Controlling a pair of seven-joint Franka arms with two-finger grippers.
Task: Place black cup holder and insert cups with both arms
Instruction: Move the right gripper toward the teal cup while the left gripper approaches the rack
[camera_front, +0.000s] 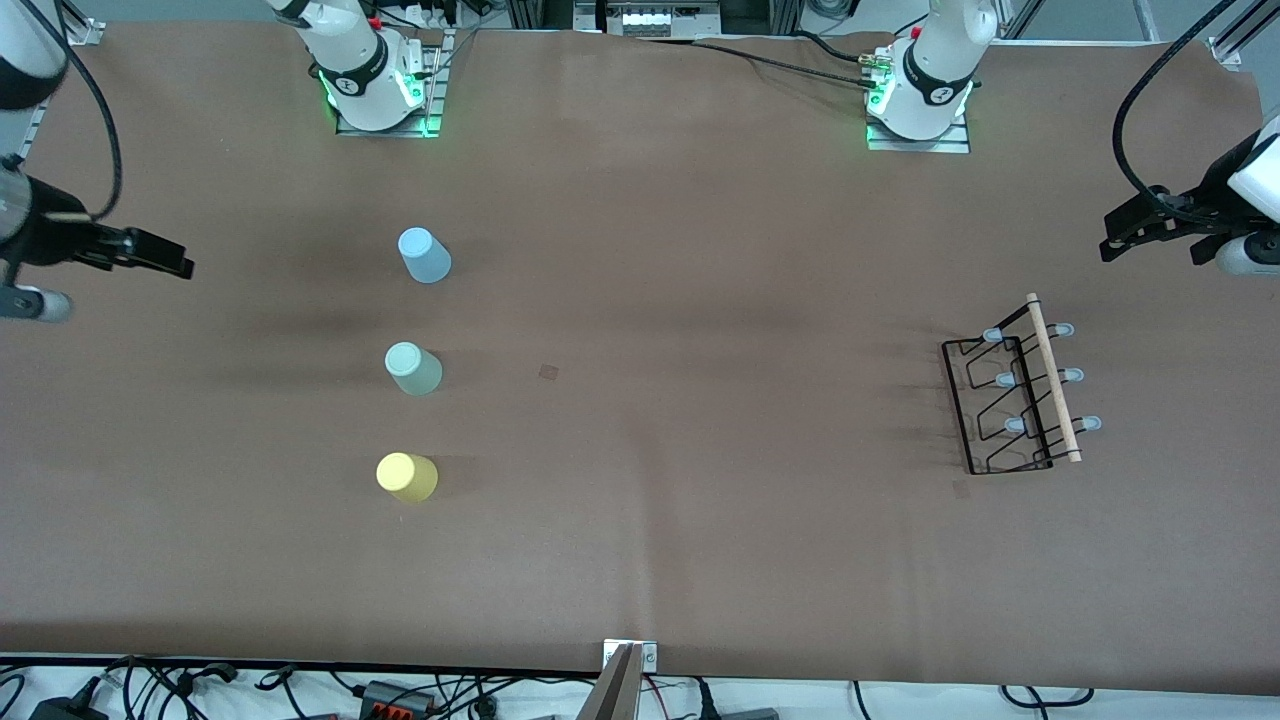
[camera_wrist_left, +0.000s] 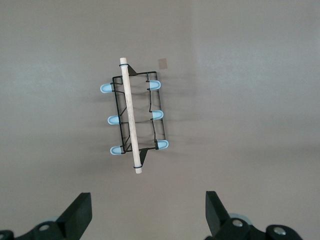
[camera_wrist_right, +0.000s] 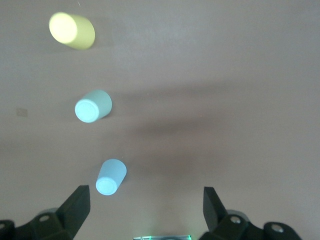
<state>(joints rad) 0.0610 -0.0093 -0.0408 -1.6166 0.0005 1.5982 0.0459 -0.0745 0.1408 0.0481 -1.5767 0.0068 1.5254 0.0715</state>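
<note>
The black cup holder (camera_front: 1015, 400) stands on the table toward the left arm's end, with its wooden rod on top. It also shows in the left wrist view (camera_wrist_left: 132, 120). The light blue cup (camera_front: 424, 255), the grey-green cup (camera_front: 412, 368) and the yellow cup (camera_front: 406, 477) stand apart in a row toward the right arm's end, the yellow one nearest the front camera. The right wrist view shows the blue cup (camera_wrist_right: 111, 177), the grey-green cup (camera_wrist_right: 93, 106) and the yellow cup (camera_wrist_right: 71, 30). My left gripper (camera_front: 1110, 245) (camera_wrist_left: 148, 215) is open and empty, up over the table's end beside the holder. My right gripper (camera_front: 183, 265) (camera_wrist_right: 147, 212) is open and empty, up over the table's other end.
The brown table cover (camera_front: 660, 420) runs to the front edge, where a small metal bracket (camera_front: 630, 655) sits. The arm bases (camera_front: 375, 90) (camera_front: 920, 100) stand along the table's back edge. A small dark mark (camera_front: 548, 372) lies mid-table.
</note>
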